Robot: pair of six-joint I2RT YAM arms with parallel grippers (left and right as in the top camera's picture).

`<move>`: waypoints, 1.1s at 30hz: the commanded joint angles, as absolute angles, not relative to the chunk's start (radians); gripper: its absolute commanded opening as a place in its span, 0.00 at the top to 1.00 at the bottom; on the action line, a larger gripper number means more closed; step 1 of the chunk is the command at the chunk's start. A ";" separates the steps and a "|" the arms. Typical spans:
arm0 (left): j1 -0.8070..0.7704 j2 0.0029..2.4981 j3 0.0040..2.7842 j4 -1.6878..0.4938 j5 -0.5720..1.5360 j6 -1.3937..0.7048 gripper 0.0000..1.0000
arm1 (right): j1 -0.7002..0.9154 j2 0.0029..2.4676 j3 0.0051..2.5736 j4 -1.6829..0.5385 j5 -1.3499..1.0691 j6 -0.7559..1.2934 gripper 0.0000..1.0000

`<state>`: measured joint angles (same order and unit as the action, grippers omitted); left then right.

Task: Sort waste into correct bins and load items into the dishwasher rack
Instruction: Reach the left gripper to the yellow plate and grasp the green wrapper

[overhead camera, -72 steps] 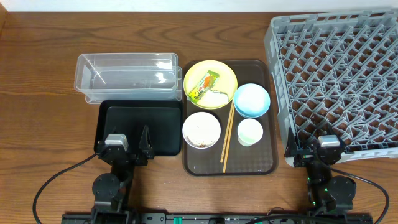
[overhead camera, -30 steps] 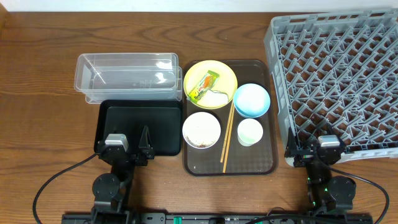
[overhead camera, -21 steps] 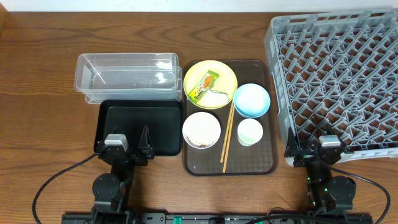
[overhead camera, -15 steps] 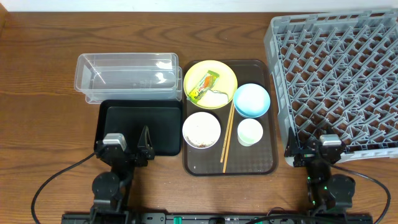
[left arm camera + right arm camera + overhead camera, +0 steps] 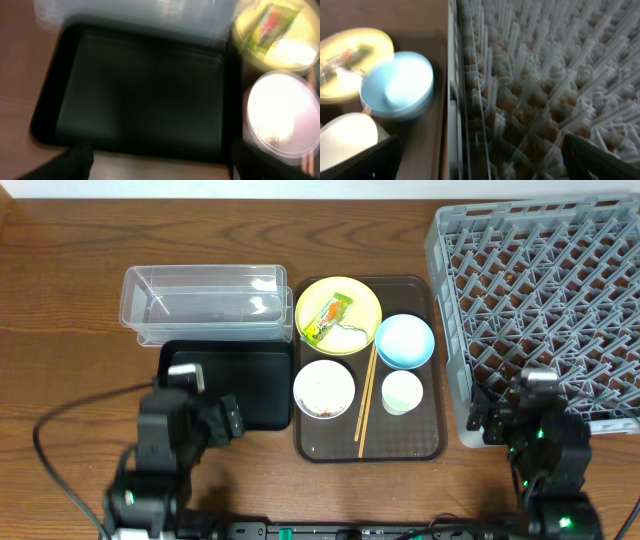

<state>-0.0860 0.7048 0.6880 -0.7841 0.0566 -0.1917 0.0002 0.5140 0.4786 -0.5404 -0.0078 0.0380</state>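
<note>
Wooden table [image 5: 60,300], brown grain, is carrying the whole setup. I am logging every position against the brown serving tray [image 5: 425,442] at its middle.

Left gripper [image 5: 167,162]: the fingers are standing wide apart with nothing between them. It is hovering left of the serving tray, over the near edge of the black tray [image 5: 145,90]. The left wrist view is coming through blurred, so I cannot tell how high it is hanging above that edge.

Right gripper [image 5: 485,160]: the fingers are likewise spreading wide and holding nothing. It is hanging right of the serving tray, at the near left corner of the grey rack [image 5: 540,290].

Working outward:
- The black tray is lying just beside the serving tray's left edge.
- The clear box [image 5: 205,302] is sitting behind the black tray, to the left and back of the serving tray.
- The rack is standing just beside the serving tray's right edge and is running well back past it.

On the serving tray itself:
- The yellow plate [image 5: 365,300] is occupying the back left corner. It is carrying the snack wrapper [image 5: 328,318] and the crumpled tissue [image 5: 345,337].
- The light blue bowl [image 5: 404,340] is sitting at the back right, just beside the plate.
- The white bowl [image 5: 324,370] is sitting at the front left and is holding whitish food scraps [image 5: 322,395].
- The small white cup [image 5: 402,391] is standing right of centre.
- The chopsticks [image 5: 366,402] are lying together between the white bowl and the cup, running front to back.
</note>
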 commanded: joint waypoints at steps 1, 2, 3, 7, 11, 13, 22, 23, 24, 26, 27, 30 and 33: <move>-0.081 0.883 0.897 -0.899 0.067 -0.202 0.10 | -0.016 0.632 0.627 -0.651 0.011 0.051 0.01; -0.081 0.933 0.952 -0.935 0.067 -0.200 0.10 | -0.015 0.664 0.663 -0.677 0.003 0.052 0.01; -0.081 0.970 0.989 -0.956 0.067 -0.200 0.10 | -0.015 0.689 0.688 -0.692 -0.011 0.051 0.01; -0.082 1.078 1.071 -0.913 0.160 -0.200 0.10 | -0.016 0.753 0.743 -0.702 -0.036 0.052 0.01; -0.093 1.137 1.076 -0.686 0.306 -0.166 0.11 | -0.016 0.757 0.744 -0.696 -0.035 0.067 0.01; -0.120 1.176 1.079 -0.572 0.302 -0.150 0.11 | -0.015 0.757 0.744 -0.693 -0.035 0.067 0.01; -0.338 1.435 1.100 -0.241 0.154 0.155 0.11 | -0.016 0.757 0.743 -0.696 -0.035 0.067 0.01; -0.360 1.465 1.100 -0.218 0.152 0.175 0.11 | -0.015 0.757 0.743 -0.696 -0.035 0.067 0.01; -0.384 1.499 1.100 -0.196 0.152 0.196 0.11 | -0.016 0.757 0.743 -0.696 -0.035 0.067 0.01; -0.419 1.560 1.100 -0.157 0.149 0.225 0.11 | -0.016 0.757 0.743 -0.696 -0.035 0.067 0.01; -0.435 1.592 1.100 -0.142 0.139 0.228 0.11 | -0.015 0.757 0.743 -0.696 -0.035 0.067 0.01; -0.461 1.689 1.100 -0.113 0.112 0.228 0.11 | -0.015 0.757 0.743 -0.696 -0.035 0.067 0.01; -0.463 1.771 1.100 -0.107 0.111 0.228 0.13 | -0.015 0.757 0.743 -0.696 -0.035 0.067 0.01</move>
